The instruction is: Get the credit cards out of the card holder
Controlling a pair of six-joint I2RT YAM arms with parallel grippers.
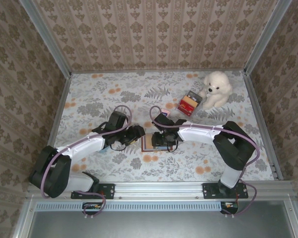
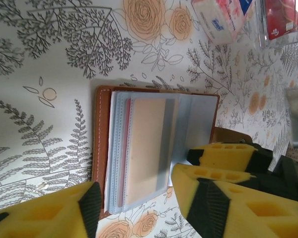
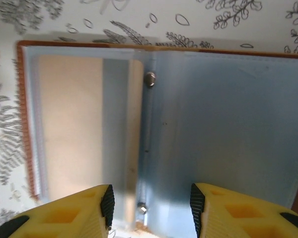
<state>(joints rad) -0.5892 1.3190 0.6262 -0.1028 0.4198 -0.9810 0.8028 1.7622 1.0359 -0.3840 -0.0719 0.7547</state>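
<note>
From above: card holder (image 1: pixel 148 144) open and flat on the flowered table (image 1: pixel 99 94), near the front middle, squeezed between left gripper (image 1: pixel 137 134) and right gripper (image 1: pixel 160 140), both low and close over it. Bare cloth to the left and front for laying cards down; plush dog (image 1: pixel 216 89) and red box (image 1: pixel 188 104) side by side at the far right.

From the left wrist: brown leather rim, a stack of clear sleeves (image 2: pixel 116 148) inside, one tan card (image 2: pixel 146 148) tucked into the top one. Left gripper (image 2: pixel 136 191) spread wide, empty, tips just off the holder's near edge. One yellow fingertip (image 2: pixel 228 151) of the right gripper over the bare right page; touching or hovering, impossible to tell. Tissue packet (image 2: pixel 218 17) well beyond the far edge.

From the right wrist: right gripper (image 3: pixel 151 198) apart, clamped on nothing, straddling the riveted spine (image 3: pixel 149 79); card (image 3: pixel 74 124) just left of it. Sleeve mouth hard to make out.

Probably light, thin and stiff as cards go, and slick inside soft plastic. Floppy sleeves and a light holder, likely to slide or lift unless pinned by one claw. Best pinched on an exposed card edge and drawn out flat, along the sleeve, toward the open cloth
</note>
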